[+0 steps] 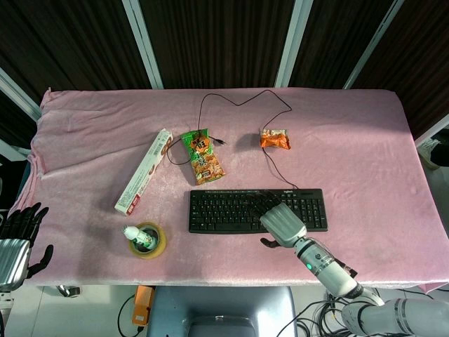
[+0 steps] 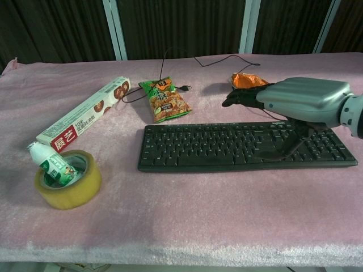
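A black keyboard (image 1: 231,210) (image 2: 227,146) lies flat on the pink cloth, its cable running to the back. My right hand (image 1: 282,222) (image 2: 300,101) hovers over the keyboard's right half, palm down, fingers stretched out flat and holding nothing; its thumb hangs down toward the keys. My left hand (image 1: 17,239) is off the table's left front corner, fingers spread, empty, and seen only in the head view. Nearest to it is a yellow tape roll (image 1: 149,242) (image 2: 68,180) with a small white bottle (image 1: 139,236) (image 2: 50,163) leaning inside it.
A long white and red box (image 1: 144,170) (image 2: 85,113) lies diagonally at the left. A green snack bag (image 1: 203,158) (image 2: 164,101) and an orange snack bag (image 1: 275,139) (image 2: 248,81) lie behind the keyboard. The black cable (image 1: 238,102) loops toward the back edge.
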Motion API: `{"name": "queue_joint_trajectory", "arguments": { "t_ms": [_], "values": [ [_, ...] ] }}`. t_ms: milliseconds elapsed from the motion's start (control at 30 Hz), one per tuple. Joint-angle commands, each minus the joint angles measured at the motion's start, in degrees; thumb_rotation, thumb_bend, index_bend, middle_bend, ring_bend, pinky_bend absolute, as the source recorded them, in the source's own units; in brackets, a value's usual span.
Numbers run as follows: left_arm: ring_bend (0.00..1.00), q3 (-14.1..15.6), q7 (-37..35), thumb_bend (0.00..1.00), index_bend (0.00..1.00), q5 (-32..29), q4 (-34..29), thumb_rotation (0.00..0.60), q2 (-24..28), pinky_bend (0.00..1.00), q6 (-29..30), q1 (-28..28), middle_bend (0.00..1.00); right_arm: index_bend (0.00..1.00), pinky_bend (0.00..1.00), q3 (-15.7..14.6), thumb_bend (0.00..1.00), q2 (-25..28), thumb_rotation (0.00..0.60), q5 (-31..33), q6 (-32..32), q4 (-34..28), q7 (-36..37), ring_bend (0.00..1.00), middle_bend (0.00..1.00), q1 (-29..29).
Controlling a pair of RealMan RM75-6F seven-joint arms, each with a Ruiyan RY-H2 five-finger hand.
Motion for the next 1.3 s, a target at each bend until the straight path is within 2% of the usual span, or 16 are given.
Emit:
{"name": "queue_joint_trajectory", "arguments": {
  "t_ms": [33, 100, 233, 333, 600, 800, 1300],
  "values": [
    [0.00, -0.02, -0.01, 0.44, 0.00, 0.06, -0.10, 0.600, 0.00, 0.00, 0.04, 0.00, 0.00, 0.00, 1.00, -1.40, 0.39, 2.11, 0.600, -0.08, 1.22, -0.50, -1.86, 0.96, 0.92, -1.29],
    [0.00, -0.01, -0.06, 0.44, 0.00, 0.27, -0.10, 0.600, -0.01, 0.00, 0.15, 0.00, 0.00, 0.00, 1.00, -2.10, 0.46, 2.83, 0.600, 0.43, 2.12, -0.65, -3.30, 1.00, 0.99, -2.06],
    [0.00, 0.05, -0.20, 0.44, 0.00, 0.49, -0.15, 0.600, 0.01, 0.00, 0.05, -0.08, 0.00, 0.00, 1.00, -3.38, 0.59, 4.23, 0.600, 2.02, 2.86, -0.53, -3.60, 1.00, 1.00, -3.72],
    [0.00, 0.07, -0.28, 0.44, 0.00, 0.76, -0.12, 0.600, -0.03, 0.00, 0.08, -0.16, 0.00, 0.00, 1.00, -4.08, 0.63, 4.50, 0.600, 2.59, 2.73, 0.84, -2.90, 1.00, 1.00, -4.58],
    [0.00, 0.04, 0.23, 0.44, 0.00, 0.62, -0.23, 0.600, -0.14, 0.00, -0.31, -0.31, 0.00, 0.00, 1.00, -5.22, 0.66, 3.95, 0.600, 2.64, 0.48, 3.52, -1.54, 1.00, 1.00, -5.09],
    [0.00, 0.02, 0.33, 0.44, 0.00, 0.36, -0.26, 0.600, -0.15, 0.00, -0.34, -0.22, 0.00, 0.05, 1.00, -5.45, 0.67, 2.41, 0.600, 3.30, -1.04, 4.77, -3.20, 1.00, 1.00, -4.58],
    [0.00, -0.01, 0.24, 0.44, 0.00, 0.14, -0.27, 0.600, -0.06, 0.00, -0.35, -0.09, 0.00, 0.08, 1.00, -5.91, 0.67, 0.87, 0.600, 4.49, -2.36, 5.89, -4.96, 1.00, 1.00, -4.27]
  ]
}}
